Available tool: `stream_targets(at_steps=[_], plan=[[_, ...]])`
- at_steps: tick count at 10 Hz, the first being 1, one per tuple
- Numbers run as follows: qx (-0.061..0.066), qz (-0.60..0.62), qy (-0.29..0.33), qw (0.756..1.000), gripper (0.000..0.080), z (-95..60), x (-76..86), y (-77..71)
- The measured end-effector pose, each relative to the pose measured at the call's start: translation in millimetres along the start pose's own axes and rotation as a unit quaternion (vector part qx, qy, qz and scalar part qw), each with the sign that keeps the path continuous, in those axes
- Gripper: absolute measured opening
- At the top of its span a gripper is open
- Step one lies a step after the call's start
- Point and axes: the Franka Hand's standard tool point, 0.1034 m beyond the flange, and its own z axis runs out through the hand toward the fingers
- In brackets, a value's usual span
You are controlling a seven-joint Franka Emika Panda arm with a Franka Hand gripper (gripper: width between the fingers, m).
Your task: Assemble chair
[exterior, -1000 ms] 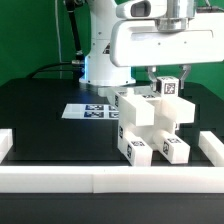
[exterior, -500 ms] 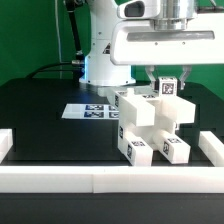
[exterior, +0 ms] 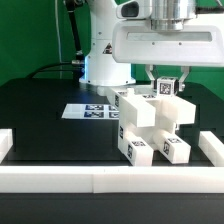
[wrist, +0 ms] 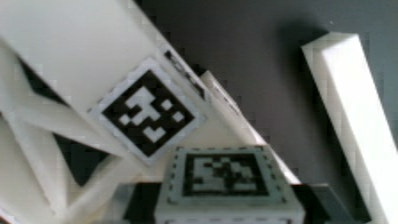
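The part-built white chair stands on the black table at the exterior view's right, made of chunky tagged blocks. My gripper hangs straight over its upper right side, shut on a small white tagged block that sits on or just above the chair's top. In the wrist view the same block lies between my dark fingers, next to a slanting chair part with a large tag. Whether the block touches the chair is hidden.
The marker board lies flat behind the chair on the left. A long white border wall runs along the front, with short end pieces at the left and right. The robot base stands behind.
The wrist has turned noticeably over the chair. The chair has stayed where it was.
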Motion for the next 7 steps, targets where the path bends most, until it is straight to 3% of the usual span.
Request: stream_targets(at_steps=[7], plan=[[0.003, 0.207, -0.003, 0.978, 0.0273, 0.3, -1.9, -2.6]])
